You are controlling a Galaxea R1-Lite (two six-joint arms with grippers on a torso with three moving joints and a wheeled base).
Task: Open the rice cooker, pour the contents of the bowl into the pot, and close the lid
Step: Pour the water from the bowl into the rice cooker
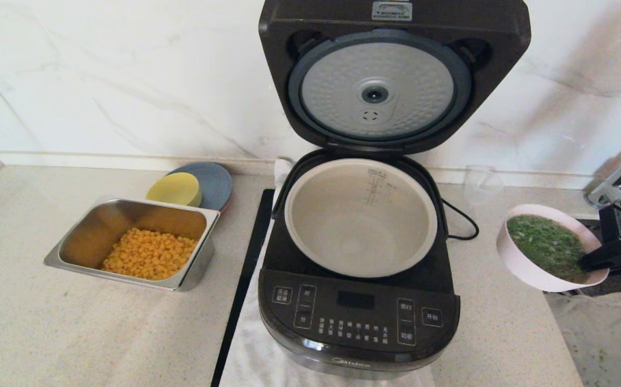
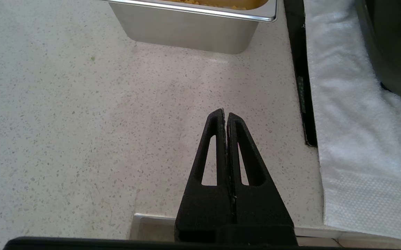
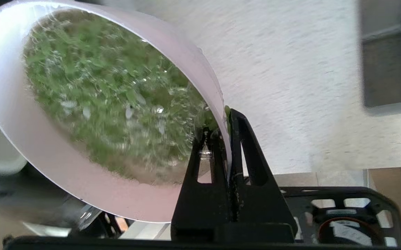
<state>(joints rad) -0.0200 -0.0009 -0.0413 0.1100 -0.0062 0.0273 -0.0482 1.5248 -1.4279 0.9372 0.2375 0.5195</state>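
Observation:
The black rice cooker (image 1: pixel 359 314) stands at the centre with its lid (image 1: pixel 380 88) swung up against the wall, silver underside facing me. Its grey-beige pot (image 1: pixel 361 217) is bare inside. To the cooker's right, lifted off the counter, the pale pink bowl (image 1: pixel 525 271) is tilted and holds chopped green herbs (image 1: pixel 547 244). My right gripper (image 3: pixel 224 121) is shut on the bowl's rim (image 3: pixel 207 80), one finger inside among the herbs (image 3: pixel 110 97), one outside. My left gripper (image 2: pixel 224 116) is shut on nothing, low over the counter near its front edge.
A steel tray (image 1: pixel 74 247) of yellow corn sits left of the cooker, its wall (image 2: pixel 186 33) ahead of the left gripper. A yellow bowl (image 1: pixel 175 189) and blue plate (image 1: pixel 215 183) lie behind it. A white towel (image 2: pixel 353 132) lies under the cooker. A clear cup (image 1: pixel 481 185) stands at back right.

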